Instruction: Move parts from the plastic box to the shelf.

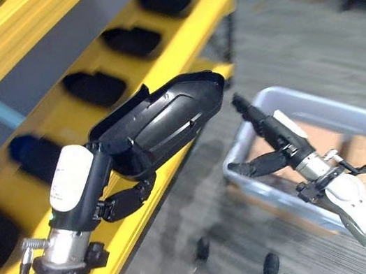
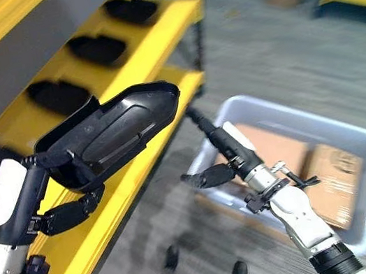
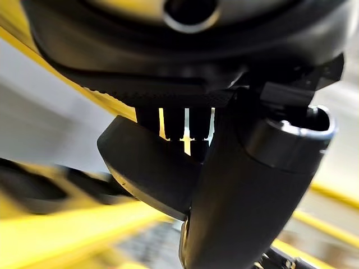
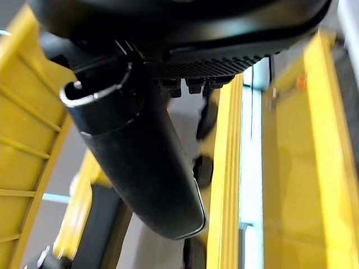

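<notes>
The left robot hand [image 1: 120,203] has its fingers curled over the rim of a black moulded part [image 1: 159,123], held aloft beside the yellow shelf [image 1: 145,186] at about nine o'clock from the plastic box [image 1: 319,102]. It looks a light, stiff, smooth shell, best gripped at its thick end. The right robot hand [image 2: 225,154] hangs released over the box. The left wrist view shows the thumb against the part's outside.

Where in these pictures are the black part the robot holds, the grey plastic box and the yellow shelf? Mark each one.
black part [image 1: 166,122], left eye view, on its ribbed outer shell.
grey plastic box [image 2: 364,135], right eye view, on its far rim.
yellow shelf [image 1: 206,6], left eye view, on a bare stretch of board.
</notes>
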You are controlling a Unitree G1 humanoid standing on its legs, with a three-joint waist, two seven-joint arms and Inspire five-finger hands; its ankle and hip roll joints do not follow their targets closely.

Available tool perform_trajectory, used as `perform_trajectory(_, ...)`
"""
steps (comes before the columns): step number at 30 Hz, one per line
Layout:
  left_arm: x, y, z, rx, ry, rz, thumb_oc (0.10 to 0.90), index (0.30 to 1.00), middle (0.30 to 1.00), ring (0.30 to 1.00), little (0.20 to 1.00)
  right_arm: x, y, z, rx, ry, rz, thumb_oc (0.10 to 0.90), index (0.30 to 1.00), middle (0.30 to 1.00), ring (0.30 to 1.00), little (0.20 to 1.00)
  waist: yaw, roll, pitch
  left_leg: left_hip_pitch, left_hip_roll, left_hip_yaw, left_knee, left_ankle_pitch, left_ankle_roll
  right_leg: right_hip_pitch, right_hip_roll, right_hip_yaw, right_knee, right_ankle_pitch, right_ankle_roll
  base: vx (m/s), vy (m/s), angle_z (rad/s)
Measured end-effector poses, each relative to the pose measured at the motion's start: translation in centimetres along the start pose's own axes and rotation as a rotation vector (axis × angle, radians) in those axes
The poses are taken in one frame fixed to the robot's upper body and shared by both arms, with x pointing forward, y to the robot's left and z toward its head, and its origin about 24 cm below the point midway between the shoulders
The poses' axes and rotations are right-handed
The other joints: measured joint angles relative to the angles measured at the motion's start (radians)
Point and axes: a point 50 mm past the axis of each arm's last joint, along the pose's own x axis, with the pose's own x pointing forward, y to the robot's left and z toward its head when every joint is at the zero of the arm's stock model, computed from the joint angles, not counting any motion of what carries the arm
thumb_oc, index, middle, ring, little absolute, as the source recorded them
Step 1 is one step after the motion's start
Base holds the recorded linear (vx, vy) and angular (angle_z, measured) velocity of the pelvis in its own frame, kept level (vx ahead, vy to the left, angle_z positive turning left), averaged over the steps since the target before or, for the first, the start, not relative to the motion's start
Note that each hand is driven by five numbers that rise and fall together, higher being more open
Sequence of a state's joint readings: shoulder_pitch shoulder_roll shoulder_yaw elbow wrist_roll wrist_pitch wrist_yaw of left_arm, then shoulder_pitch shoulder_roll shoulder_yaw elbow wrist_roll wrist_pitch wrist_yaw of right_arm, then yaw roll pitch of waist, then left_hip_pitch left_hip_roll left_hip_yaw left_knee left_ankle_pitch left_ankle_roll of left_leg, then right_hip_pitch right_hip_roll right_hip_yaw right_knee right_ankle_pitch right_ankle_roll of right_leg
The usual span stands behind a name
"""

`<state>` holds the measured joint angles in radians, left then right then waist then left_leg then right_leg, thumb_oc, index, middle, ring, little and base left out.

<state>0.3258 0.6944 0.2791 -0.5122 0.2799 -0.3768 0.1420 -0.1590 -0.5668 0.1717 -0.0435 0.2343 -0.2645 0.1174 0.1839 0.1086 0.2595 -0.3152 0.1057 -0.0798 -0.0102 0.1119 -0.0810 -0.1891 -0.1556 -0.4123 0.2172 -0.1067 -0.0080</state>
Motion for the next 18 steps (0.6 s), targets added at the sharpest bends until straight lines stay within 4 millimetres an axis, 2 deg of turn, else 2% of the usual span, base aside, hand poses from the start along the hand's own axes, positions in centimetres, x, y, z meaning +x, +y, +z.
perform_trajectory(1, 0.2, 0.0, -0.1, 0.002, -0.003, 0.006, 0.4, 0.3, 0.3, 0.3, 0.3, -0.2, 0.2, 0.0, 0.001, -0.001, -0.001, 0.9, 1.0, 1.0, 1.0, 1.0, 0.001, -0.037, 0.015, -0.006, -0.014, 0.007, 0.106, -0.045, 0.052, 0.002, -0.055, -0.034, 0.01, 0.011, -0.009, -0.19, 0.012, 1.06)
perform_trajectory(2, 0.4, -0.3, -0.2, -0.004, -0.002, 0.004, 0.4, 0.3, 0.3, 0.3, 0.3, -1.0, 0.2, 0.0, -0.006, 0.007, -0.009, 0.9, 1.0, 1.0, 1.0, 1.0, -0.026, -0.044, 0.012, -0.008, 0.009, 0.04, 0.205, -0.082, 0.043, 0.031, -0.078, -0.069, -0.005, 0.016, -0.005, -0.04, 0.036, 1.4)
perform_trajectory(3, 0.4, -0.3, -0.2, -0.006, -0.002, 0.008, 0.4, 0.3, 0.3, 0.3, 0.3, -1.7, 0.1, 0.2, -0.018, 0.01, -0.014, 0.9, 1.0, 1.0, 1.0, 1.0, -0.057, -0.046, 0.008, 0.028, 0.044, 0.068, 0.234, -0.088, 0.026, 0.052, -0.101, -0.099, -0.001, 0.015, 0.001, -0.05, 0.049, 1.48)
perform_trajectory(4, 0.4, -0.4, -0.2, -0.013, -0.007, 0.013, 0.4, 0.3, 0.3, 0.3, 0.3, -2.4, -0.3, 0.3, -0.029, 0.007, -0.028, 0.9, 1.0, 1.0, 1.0, 1.0, -0.089, -0.04, 0.001, 0.082, 0.07, 0.083, 0.241, -0.071, 0.038, 0.072, -0.12, -0.119, 0.02, 0.008, 0.012, -0.09, 0.114, 1.06)
perform_trajectory(5, 0.3, -0.4, -0.1, -0.017, -0.008, 0.013, 0.4, 0.3, 0.3, 0.3, 0.3, -2.6, -0.6, 0.4, -0.039, 0.01, -0.039, 0.9, 1.0, 1.0, 1.0, 1.0, -0.108, -0.022, -0.012, 0.142, 0.083, 0.074, 0.182, 0.0, 0.046, 0.075, -0.125, -0.115, 0.037, 0.012, 0.019, -0.09, 0.173, 0.75)
perform_trajectory(6, 1.0, -0.3, 0.2, -0.017, -0.042, 0.036, 0.4, 0.3, 0.3, 0.3, 0.3, -2.8, -1.4, 0.8, -0.06, -0.007, -0.075, 0.9, 1.0, 1.0, 1.0, 1.0, -0.128, -0.015, -0.004, 0.185, 0.061, 0.092, 0.095, 0.017, 0.052, -0.004, -0.19, -0.092, 0.201, -0.005, 0.021, -0.1, 0.266, 0.76)
perform_trajectory(7, 1.7, -0.2, 0.4, -0.023, -0.069, 0.059, 0.4, 0.3, 0.3, 0.3, 0.3, -3.1, -1.8, 0.9, -0.064, -0.011, -0.106, 0.9, 1.0, 1.0, 1.0, 1.0, -0.16, -0.004, -0.006, 0.175, 0.06, 0.115, 0.086, 0.015, 0.054, -0.069, -0.208, -0.059, 0.284, -0.036, 0.037, 0.02, 0.201, 0.68)
perform_trajectory(8, 1.9, 0.0, 0.4, -0.018, -0.076, 0.081, 0.4, 0.3, 0.3, 0.3, 0.3, -3.1, -1.8, 0.8, -0.056, -0.011, -0.114, 0.9, 1.0, 1.0, 1.0, 1.0, -0.168, -0.001, -0.008, 0.178, 0.07, 0.11, 0.069, 0.009, 0.062, -0.085, -0.174, -0.055, 0.217, -0.065, 0.047, 0.05, 0.207, 0.74)
perform_trajectory(9, 2.3, 0.6, 0.3, -0.003, -0.084, 0.121, 0.4, 0.3, 0.3, 0.3, 0.3, -3.2, -1.4, 0.6, -0.028, -0.008, -0.131, 0.9, 1.0, 1.0, 1.0, 1.0, -0.178, -0.024, -0.012, 0.177, 0.068, 0.101, 0.057, -0.003, 0.041, -0.062, -0.116, -0.065, -0.009, 0.03, 0.012, 0.07, 0.224, 0.9)
perform_trajectory(10, 2.5, 0.4, 0.3, -0.008, -0.083, 0.128, 0.4, 0.3, 0.3, 0.3, 0.3, -4.0, -1.4, 0.1, -0.018, 0.02, -0.149, 0.9, 1.0, 1.0, 1.0, 1.0, -0.212, -0.035, -0.017, 0.193, 0.056, 0.101, 0.059, -0.038, -0.009, -0.017, -0.123, -0.082, -0.043, 0.155, 0.056, 0.07, 0.267, 0.9)
perform_trajectory(11, 2.4, 0.3, 0.5, -0.017, -0.087, 0.133, 0.4, 0.3, 0.3, 0.3, 0.3, -4.5, -1.4, -0.3, -0.007, 0.042, -0.169, 0.9, 1.0, 1.0, 1.0, 1.0, -0.212, -0.024, -0.025, 0.199, 0.069, 0.113, 0.061, -0.059, -0.032, -0.009, -0.113, -0.09, -0.038, 0.156, 0.056, 0.03, 0.353, 0.66)
perform_trajectory(12, 2.0, 0.4, 1.0, -0.014, -0.098, 0.127, 0.4, 0.3, 0.3, 0.3, 0.3, -5.5, -1.6, -0.8, 0.001, 0.073, -0.209, 0.9, 1.0, 1.0, 1.0, 1.0, -0.2, -0.026, -0.03, 0.23, 0.082, 0.139, 0.035, -0.074, -0.043, 0.003, -0.108, -0.093, -0.032, 0.153, 0.054, 0.03, 0.254, 0.09)
perform_trajectory(14, 1.9, 0.4, 1.2, -0.006, -0.109, 0.118, 0.4, 0.3, 0.3, 0.3, 0.3, -5.6, -1.8, -0.8, -0.003, 0.075, -0.225, 0.9, 1.0, 1.0, 1.0, 1.0, -0.196, -0.028, -0.031, 0.242, 0.074, 0.149, 0.017, -0.086, -0.051, 0.006, -0.116, -0.092, -0.036, 0.156, 0.059, 0.01, 0.209, 0.0)
perform_trajectory(18, 1.7, 0.4, 1.0, 0.033, -0.106, 0.092, 0.4, 0.3, 0.3, 0.3, 0.3, -6.1, -1.0, -1.4, 0.045, 0.098, -0.249, 0.9, 1.0, 1.0, 1.0, 1.0, -0.181, -0.06, -0.048, 0.249, 0.028, 0.153, 0.019, -0.103, -0.031, 0.034, -0.153, -0.093, -0.078, 0.186, 0.099, 0.0, 0.181, 0.07)
